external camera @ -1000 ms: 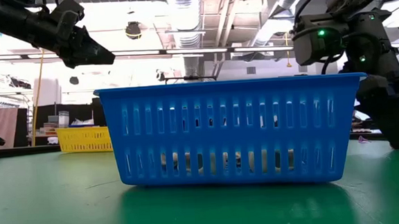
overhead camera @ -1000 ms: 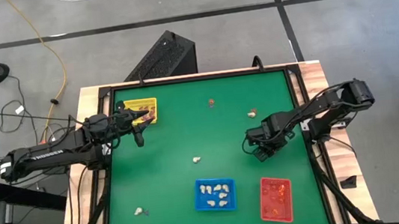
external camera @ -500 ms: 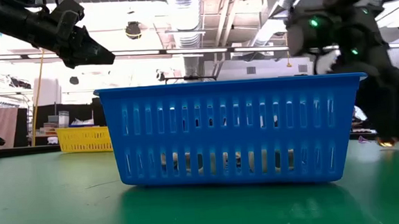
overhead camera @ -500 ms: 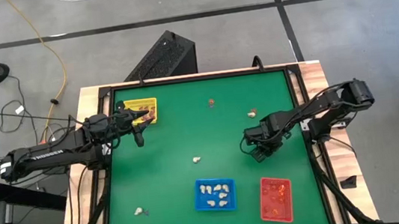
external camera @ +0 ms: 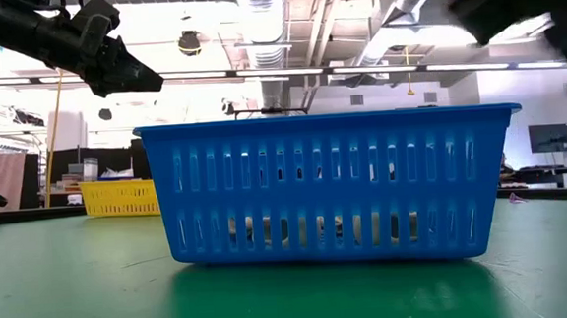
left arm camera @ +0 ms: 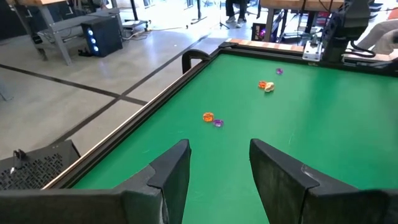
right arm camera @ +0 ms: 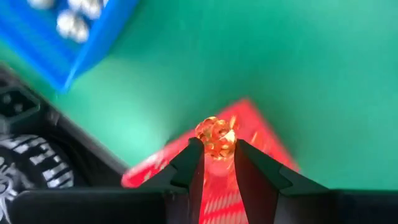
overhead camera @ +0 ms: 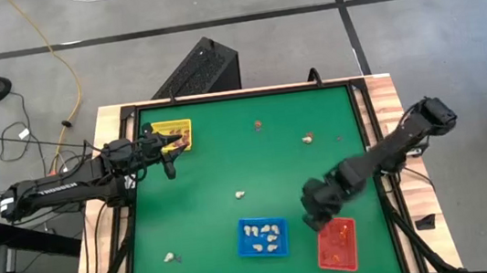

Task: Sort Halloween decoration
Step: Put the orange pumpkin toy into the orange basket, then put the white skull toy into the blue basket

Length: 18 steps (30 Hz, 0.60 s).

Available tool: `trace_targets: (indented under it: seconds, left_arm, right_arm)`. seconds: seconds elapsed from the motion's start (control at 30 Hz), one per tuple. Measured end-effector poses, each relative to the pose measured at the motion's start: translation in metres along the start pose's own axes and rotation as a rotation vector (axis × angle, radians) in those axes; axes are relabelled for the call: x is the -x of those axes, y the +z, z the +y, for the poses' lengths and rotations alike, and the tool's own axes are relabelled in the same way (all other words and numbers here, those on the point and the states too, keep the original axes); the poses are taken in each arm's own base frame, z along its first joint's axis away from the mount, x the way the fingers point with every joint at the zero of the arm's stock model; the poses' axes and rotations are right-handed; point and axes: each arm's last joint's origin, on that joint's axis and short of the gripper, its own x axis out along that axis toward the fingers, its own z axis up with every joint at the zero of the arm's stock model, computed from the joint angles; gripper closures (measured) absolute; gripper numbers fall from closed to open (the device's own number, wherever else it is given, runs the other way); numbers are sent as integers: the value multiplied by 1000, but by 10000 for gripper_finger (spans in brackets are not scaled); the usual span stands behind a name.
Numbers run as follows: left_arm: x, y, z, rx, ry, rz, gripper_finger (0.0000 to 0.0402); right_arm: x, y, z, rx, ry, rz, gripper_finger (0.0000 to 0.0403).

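My right gripper (overhead camera: 317, 213) (right arm camera: 217, 148) hangs over the far left corner of the red tray (overhead camera: 336, 242) (right arm camera: 261, 134), shut on a small orange-red trinket (right arm camera: 212, 133). My left gripper (overhead camera: 169, 146) (left arm camera: 219, 152) stands open and empty beside the yellow tray (overhead camera: 172, 131), near the table's far left corner. Whitish trinkets lie in the blue tray (overhead camera: 262, 236). Loose trinkets lie on the green table at the far middle (overhead camera: 259, 125), far right (overhead camera: 308, 136), centre (overhead camera: 240, 194) and near left (overhead camera: 170, 256). My right gripper pinches the orange-red trinket (right arm camera: 215, 138) between its two fingertips, only at their free ends. The fingers come from above, slanting down. The trinket is lifted clear, above the red tray's corner.
The blue tray (external camera: 330, 186) fills the middle of the low view, with the yellow tray (external camera: 120, 197) behind it at the left. A raised dark rail (left arm camera: 186, 59) runs round the table. Open green surface lies between the trays.
My right gripper has risen from the table's right side and swung toward the near edge, turning as it went, to above the red tray's far corner. The orange-red trinket has come up off the table with it.
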Motion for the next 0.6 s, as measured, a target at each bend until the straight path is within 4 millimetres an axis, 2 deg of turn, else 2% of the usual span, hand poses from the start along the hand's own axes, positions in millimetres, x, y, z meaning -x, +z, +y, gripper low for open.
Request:
trace_targets:
  seconds: [0.17, 0.3, 0.43, 0.6]
  left_arm:
    - [0, 0, 0, 3, 0, 0, 244]
    - [0, 0, 0, 18, 0, 0, 244]
    - [0, 0, -1, 46, -26, 0, 244]
    - [-7, 0, -13, 43, -285, 4, 244]
  right_arm:
    - [-4, -47, 9, -51, -14, -36, 285]
    - [-7, -73, 7, -97, -31, -129, 279]
    - [-7, -85, 0, -90, -73, -196, 258]
    - [-6, -87, -2, 89, -88, -401, 232]
